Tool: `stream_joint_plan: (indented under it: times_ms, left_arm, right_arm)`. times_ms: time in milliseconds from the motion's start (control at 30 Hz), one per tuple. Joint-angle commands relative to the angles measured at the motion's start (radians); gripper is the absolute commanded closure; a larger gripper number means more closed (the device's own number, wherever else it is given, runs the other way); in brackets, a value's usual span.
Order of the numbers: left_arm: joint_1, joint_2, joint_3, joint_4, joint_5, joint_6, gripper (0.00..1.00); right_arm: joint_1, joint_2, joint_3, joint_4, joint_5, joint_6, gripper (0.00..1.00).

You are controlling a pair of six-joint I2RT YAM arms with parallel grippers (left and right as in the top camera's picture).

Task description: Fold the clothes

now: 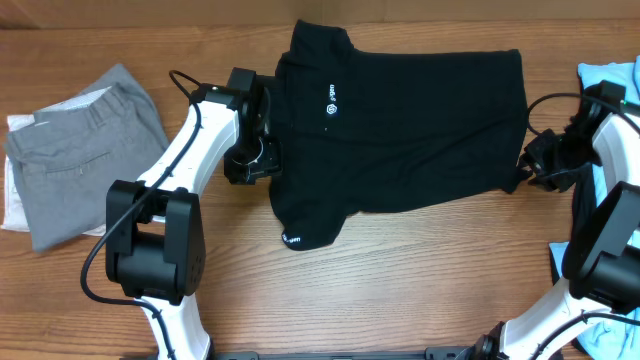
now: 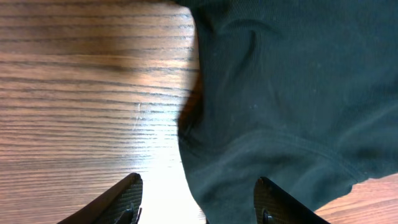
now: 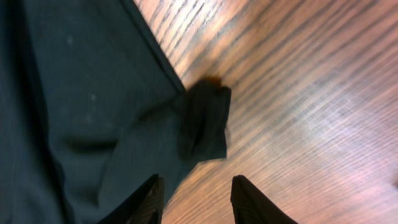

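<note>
both grippers parted at opposite edges of the black shirt

the left gripper (image 2: 198, 182) has its jaws standing well apart and clamps nothing. in its own camera the edge of the black shirt (image 2: 298, 93) runs up through the gap between the two fingers (image 2: 124, 200), so one finger sits over bare wood and the other over fabric. ahead of the fingers the cloth spreads away to one side, with a curved seam crossing it, and the table (image 2: 74, 93) lies bare on the other side.

the right gripper (image 3: 198, 180) also shows a gap between its jaws, narrower than the left one's, with wood visible in it and nothing pinched. just ahead of that gap a small corner flap (image 3: 208, 118) of the shirt sticks out onto the wood, doubled over on itself. the shirt's hem runs away from there, and the body of the garment fills the side beyond one finger.

from overhead, the shirt lies spread between the two grippers, touching or nearly touching each. a small white logo (image 1: 331, 100) sits on its chest near the left gripper, and a sleeve (image 1: 300, 225) with white lettering (image 1: 291, 240) points toward the robot's base. behind the left arm lie grey trousers (image 1: 85, 150); beyond the right arm, a light-blue garment (image 1: 610, 75).
</note>
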Motion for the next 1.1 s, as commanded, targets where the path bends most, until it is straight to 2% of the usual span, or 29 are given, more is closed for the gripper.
stream_joint_plan:
  times_ms: [0, 67, 233, 333, 400, 700, 867, 1067]
  left_arm:
    - [-0.001, 0.013, 0.016, 0.0, -0.029, 0.022, 0.39]
    - [-0.001, 0.013, 0.015, 0.003, -0.031, 0.022, 0.39]
    - [-0.001, 0.013, 0.015, 0.011, -0.031, 0.022, 0.38]
    - [-0.001, 0.013, 0.015, 0.012, -0.031, 0.022, 0.39]
    - [-0.001, 0.013, 0.016, 0.012, -0.032, 0.022, 0.39]
    - [-0.001, 0.013, 0.015, 0.011, -0.031, 0.022, 0.38]
    - [-0.001, 0.013, 0.015, -0.002, -0.03, 0.021, 0.38]
    - [-0.001, 0.013, 0.015, -0.047, -0.027, 0.022, 0.38]
  right_arm:
    - [-0.006, -0.003, -0.071, 0.068, -0.013, 0.058, 0.57]
    - [-0.006, -0.003, -0.106, 0.123, -0.013, 0.066, 0.54]
    - [-0.006, -0.003, -0.124, 0.187, -0.011, 0.085, 0.54]
    - [-0.006, -0.003, -0.124, 0.204, -0.008, 0.1, 0.57]
    - [-0.006, -0.003, -0.125, 0.204, 0.011, 0.105, 0.67]
    - [-0.006, 0.0, -0.126, 0.212, 0.056, 0.107, 0.68]
    - [-0.006, 0.001, -0.126, 0.223, 0.064, 0.107, 0.96]
    - [-0.006, 0.001, -0.126, 0.21, 0.089, 0.101, 0.96]
